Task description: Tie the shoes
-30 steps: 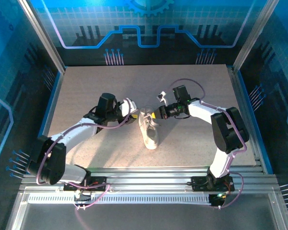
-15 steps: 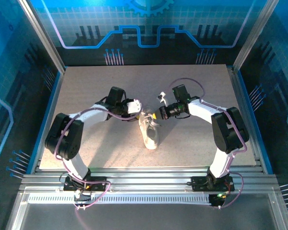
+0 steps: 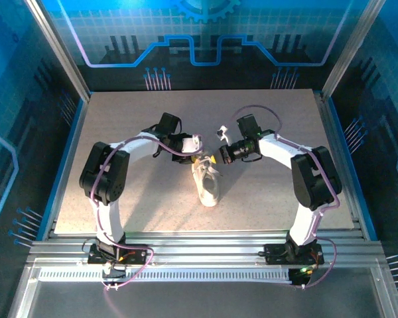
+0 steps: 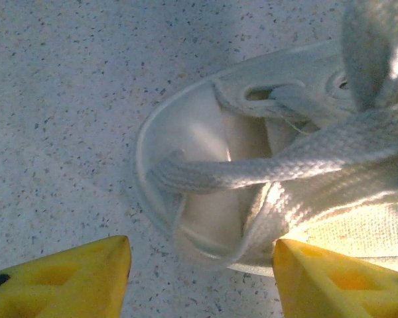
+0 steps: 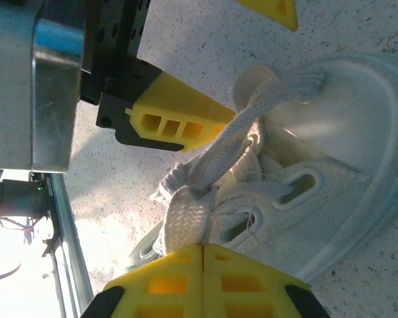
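Note:
The white sneaker (image 3: pixel 207 187) lies mid-table, toe away from the arm bases. My right gripper (image 3: pixel 214 159) comes in from the right and is shut on a flat white lace (image 5: pixel 186 212), which runs taut from the closed yellow jaws (image 5: pixel 203 255) up over the shoe's lacing toward the toe cap. My left gripper (image 3: pixel 198 147) sits at the toe end, open. Its fingertips (image 4: pixel 66 281) stand by the toe rim (image 4: pixel 146 152) with nothing gripped. A lace strand (image 4: pixel 272 165) crosses the toe cap just beyond them. One left finger (image 5: pixel 176 116) shows beside the taut lace.
The speckled grey tabletop (image 3: pixel 132 119) is walled by blue panels and slanted metal posts (image 3: pixel 56 46). An aluminium rail (image 3: pixel 205 255) with both arm bases runs along the near edge. A small white tag (image 3: pixel 222 131) hangs by the right wrist's cable.
The left arm has folded in and swung its gripper right and farther back, up to the shoe's toe. The right gripper has stayed shut on the lace in nearly the same place.

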Motion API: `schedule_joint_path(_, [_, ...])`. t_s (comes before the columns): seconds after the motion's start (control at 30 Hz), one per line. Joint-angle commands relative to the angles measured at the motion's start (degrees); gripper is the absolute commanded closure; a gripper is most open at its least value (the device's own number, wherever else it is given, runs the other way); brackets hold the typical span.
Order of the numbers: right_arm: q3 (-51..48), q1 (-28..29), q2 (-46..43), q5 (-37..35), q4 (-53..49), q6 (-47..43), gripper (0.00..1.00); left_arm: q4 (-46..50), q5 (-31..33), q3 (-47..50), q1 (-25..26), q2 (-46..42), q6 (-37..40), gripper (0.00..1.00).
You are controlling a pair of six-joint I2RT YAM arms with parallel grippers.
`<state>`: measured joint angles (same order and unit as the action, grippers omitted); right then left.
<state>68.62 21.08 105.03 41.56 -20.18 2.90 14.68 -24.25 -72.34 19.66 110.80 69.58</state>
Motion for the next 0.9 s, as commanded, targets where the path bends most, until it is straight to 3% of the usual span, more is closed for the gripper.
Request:
schedule_joint_path(0.0, [1.85, 0.53, 1.54, -0.04, -2.4, -1.49, 1.0, 5.24, -3.69, -1.97, 0.28, 1.39, 3.17, 0.46])
schedule_joint_path(0.2, [2.22, 0.54, 2.28, 0.53, -1.58, -1.01, 1.0, 2.78, -2.75, 3.96, 0.8, -4.14, -0.33, 0.83])
schedule_joint_path(0.27, [2.3, 0.54, 2.42, 0.53, -1.29, -1.11, 1.0, 1.21, -1.72, 7.44, 1.06, -7.03, -1.69, 0.9])
schedule_joint_path(0.6, [2.53, 0.53, 2.86, 0.85, 0.41, -0.79, 1.0, -1.67, 3.51, 20.82, 4.15, -22.82, -9.55, 0.99])
schedule_joint_path(0.87, [3.42, 0.58, 3.89, 0.48, 1.37, -0.76, 1.0, -0.44, 6.98, 24.51, 8.58, -27.25, -16.31, 1.0])
